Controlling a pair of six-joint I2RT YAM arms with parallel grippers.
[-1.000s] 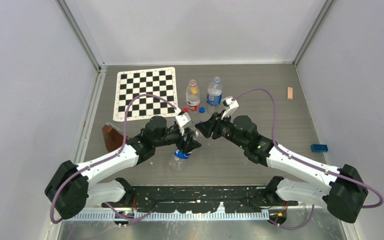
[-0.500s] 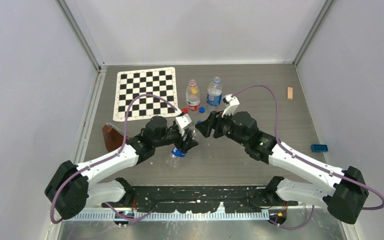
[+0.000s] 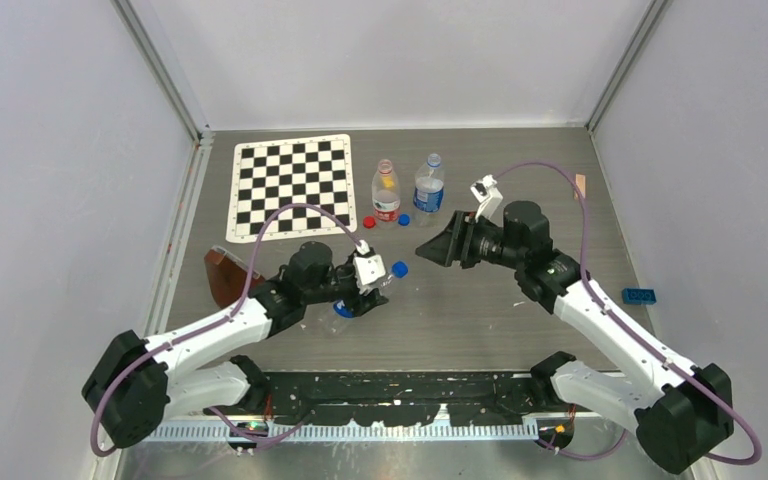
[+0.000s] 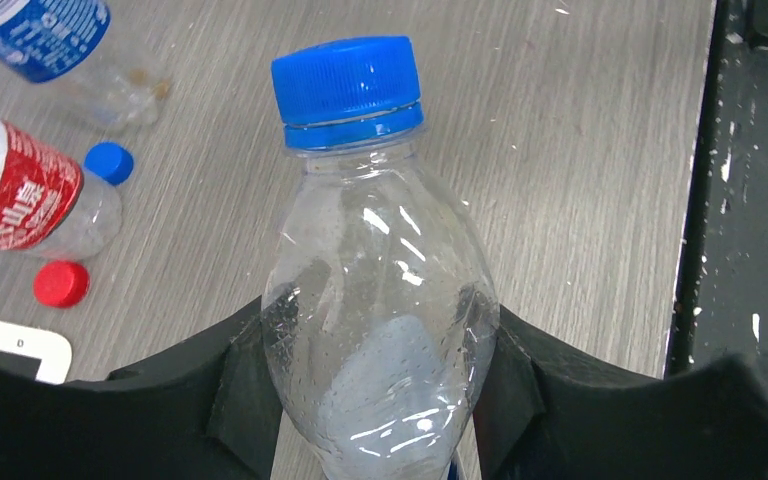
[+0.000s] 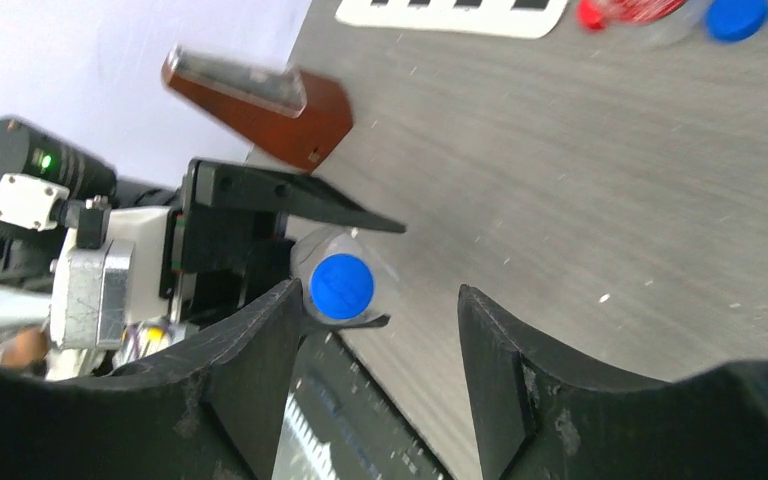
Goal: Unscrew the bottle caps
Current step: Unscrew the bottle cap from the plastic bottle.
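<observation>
The left gripper (image 4: 378, 385) is clamping its two black fingers (image 4: 245, 375) around the belly of a clear bottle (image 4: 380, 290), holding it tilted above the table (image 3: 480, 310) with the neck pointing toward the other arm. That bottle is wearing its blue cap (image 4: 348, 85), screwed on at the neck. The right gripper (image 5: 380, 340) is hanging with its fingers spread wide and nothing between them, facing the cap from a short way off; in the top view it is sitting clear of the bottle, not touching. Further back, a red-labelled bottle (image 3: 386, 192) and a blue-labelled bottle (image 3: 428, 187) are standing side by side near the chessboard mat (image 3: 290, 185). A loose red cap (image 3: 369, 222) and a loose blue cap (image 3: 403, 219) are lying on the table just in front of them. A brown wedge (image 3: 225, 272) is sitting by the left arm, and a blue brick (image 3: 640, 295) is resting off to the right edge
</observation>
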